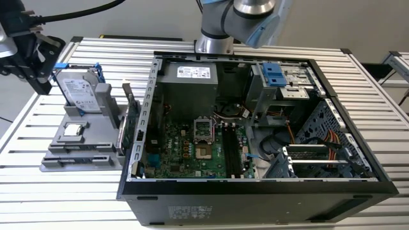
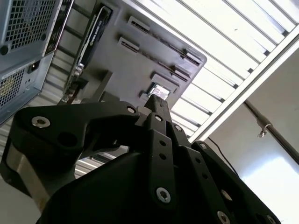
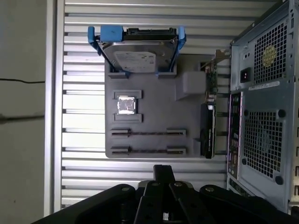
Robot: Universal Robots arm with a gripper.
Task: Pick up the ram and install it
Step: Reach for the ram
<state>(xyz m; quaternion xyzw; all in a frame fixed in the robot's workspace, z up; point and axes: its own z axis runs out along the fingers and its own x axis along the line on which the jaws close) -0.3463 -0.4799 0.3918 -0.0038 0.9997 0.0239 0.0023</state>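
Gripper (image 3: 164,169) pressed together, empty, hovering just off gray holder (image 3: 154,100) edge. Ram (image 3: 147,150) sits edge-on in holder slot by that edge, opp. hard drive (image 3: 135,58). Nothing picked yet; pickup + install in PC case (image 1: 255,188) all left.

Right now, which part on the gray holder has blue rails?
The hard drive, propped at one end; the square processor chip and the expansion card have none.

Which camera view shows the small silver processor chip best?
The first wrist view: the processor chip lies square-on and unobstructed. The exterior view shows it distant and slanted; in the second wrist view the claw partly hides it.
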